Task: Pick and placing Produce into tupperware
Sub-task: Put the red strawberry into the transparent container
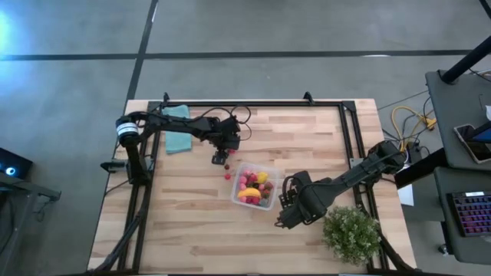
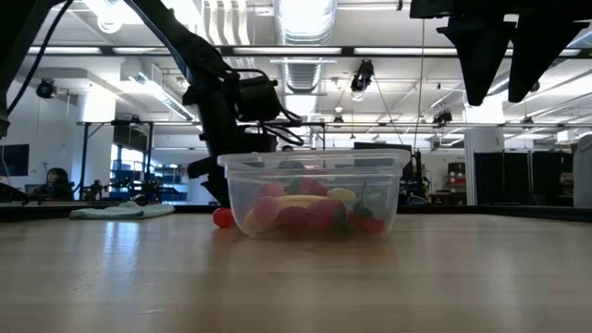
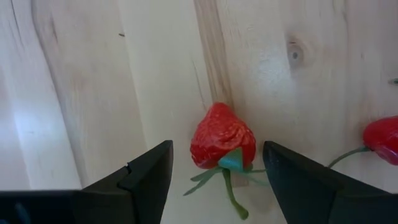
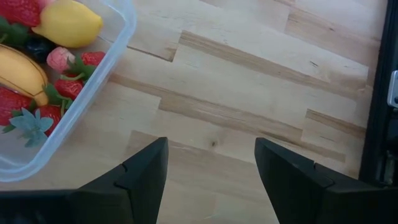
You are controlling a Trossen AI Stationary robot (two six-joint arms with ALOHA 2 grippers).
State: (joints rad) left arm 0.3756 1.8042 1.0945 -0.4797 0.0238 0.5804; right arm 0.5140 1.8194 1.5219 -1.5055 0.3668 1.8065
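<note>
Strawberry (image 3: 222, 144) — between left hand's (image 3: 214, 180) fingers

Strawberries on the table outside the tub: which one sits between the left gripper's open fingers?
The strawberry with its green stem, framed by the left gripper; the other red piece lies off to one side.

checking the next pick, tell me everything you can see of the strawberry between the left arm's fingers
The strawberry is red and glossy with a bumpy skin, a teal-green leafy cap and a thin green stem. It lies on its side on the pale wooden table, outside the tub. The left gripper is open around it, with a gap on each side.
</note>
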